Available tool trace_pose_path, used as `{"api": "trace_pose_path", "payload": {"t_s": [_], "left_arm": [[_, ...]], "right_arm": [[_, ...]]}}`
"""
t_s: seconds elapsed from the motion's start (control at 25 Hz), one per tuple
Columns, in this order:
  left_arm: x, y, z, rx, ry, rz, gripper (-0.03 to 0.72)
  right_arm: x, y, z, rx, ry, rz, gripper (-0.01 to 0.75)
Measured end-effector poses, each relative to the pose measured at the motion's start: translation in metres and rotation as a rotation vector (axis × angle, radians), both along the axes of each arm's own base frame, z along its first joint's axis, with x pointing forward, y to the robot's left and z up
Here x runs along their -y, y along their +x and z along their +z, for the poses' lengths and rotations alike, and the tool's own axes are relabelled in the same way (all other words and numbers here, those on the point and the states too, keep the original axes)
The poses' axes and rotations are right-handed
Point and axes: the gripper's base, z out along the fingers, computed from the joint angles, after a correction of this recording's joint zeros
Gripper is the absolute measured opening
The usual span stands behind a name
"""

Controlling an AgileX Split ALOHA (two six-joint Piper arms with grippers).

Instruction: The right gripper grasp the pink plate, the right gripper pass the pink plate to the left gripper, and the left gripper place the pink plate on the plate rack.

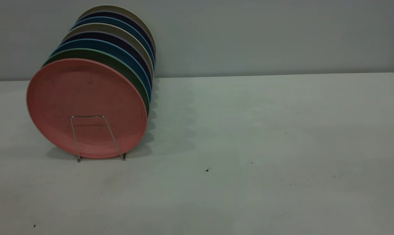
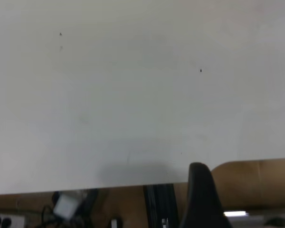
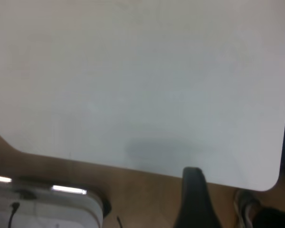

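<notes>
1. The pink plate (image 1: 86, 106) stands on edge at the front of the plate rack (image 1: 97, 137), at the left of the white table (image 1: 249, 147) in the exterior view. Its broad face is turned toward the camera and it tilts slightly back against the row behind.
2. One wire loop of the rack crosses the lower front of the pink plate; both loop feet rest on the table.
3. The row runs front to back, away from the camera. Count: eight plates in all — one pink, then a green plate (image 1: 118, 63) directly behind it, and six more in blue, dark navy and beige.
4. Left gripper (image 2: 199, 199): only one black finger shows in the left wrist view, over the table's near edge, well apart from the rack. Cannot tell whether the jaws are apart or together.
5. Right gripper (image 3: 194, 199): likewise one black finger in the right wrist view, near a rounded table corner — jaw state cannot be told.
6. Neither arm appears in the exterior view.
</notes>
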Motion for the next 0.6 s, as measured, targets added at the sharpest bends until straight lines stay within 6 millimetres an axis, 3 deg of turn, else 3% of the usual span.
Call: {"api": "trace_pose_path", "payload": {"t_s": [0.12, 0.36, 0.6], "left_arm": [[0.001, -0.016, -0.007, 0.056, 0.002, 0.0, 0.513], [0.002, -0.042, -0.013, 0.158, 0.004, 0.0, 0.513], [0.005, -0.061, -0.019, 0.249, -0.018, -0.009, 0.513]], "right_arm": [[0.002, -0.022, -0.019, 0.033, 0.015, 0.004, 0.531], [0.002, -0.04, -0.054, 0.106, 0.039, 0.015, 0.531], [0.002, -0.043, -0.058, 0.166, 0.051, 0.017, 0.531]]}}
